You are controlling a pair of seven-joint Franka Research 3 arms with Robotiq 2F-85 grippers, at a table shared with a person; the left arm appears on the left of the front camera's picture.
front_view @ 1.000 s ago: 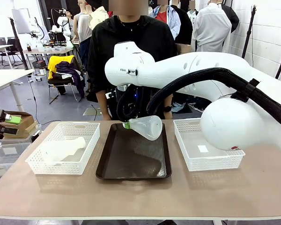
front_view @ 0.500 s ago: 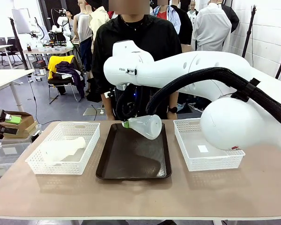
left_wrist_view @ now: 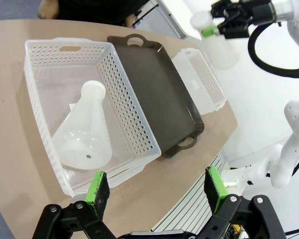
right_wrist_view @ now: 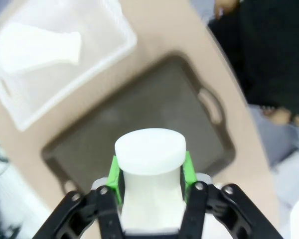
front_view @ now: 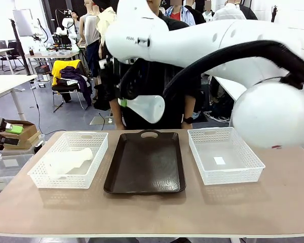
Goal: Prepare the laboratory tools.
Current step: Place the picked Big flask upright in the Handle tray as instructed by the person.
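Right arm [front_view: 218,40] reaching across above the dark brown tray [front_view: 144,167] on the table [front_view: 152,212]. Its right gripper [right_wrist_view: 150,174] is clamped on the neck of one conical flask [front_view: 144,108], just under the rim, and holds it sideways, high over the tray's far, handled end. We judge the step in hand to be setting this flask down. To do it well, we would turn the wrist until the wide base faces down, descend over the tray's bare middle, and release only once the base sits flat, since a neck grip lets the body swing. A person [front_view: 157,86] stands just beyond the tray's far edge, close behind the flask, so the swing should stay on the near side. White lattice baskets flank the tray, the left basket [front_view: 61,181] and the right basket [front_view: 235,176], and their walls limit sideways drift. The second flask [left_wrist_view: 84,134] lies on its side in the left one. The left gripper [left_wrist_view: 155,186] hangs left of the tray, past that basket, jaws wide and holding nothing.
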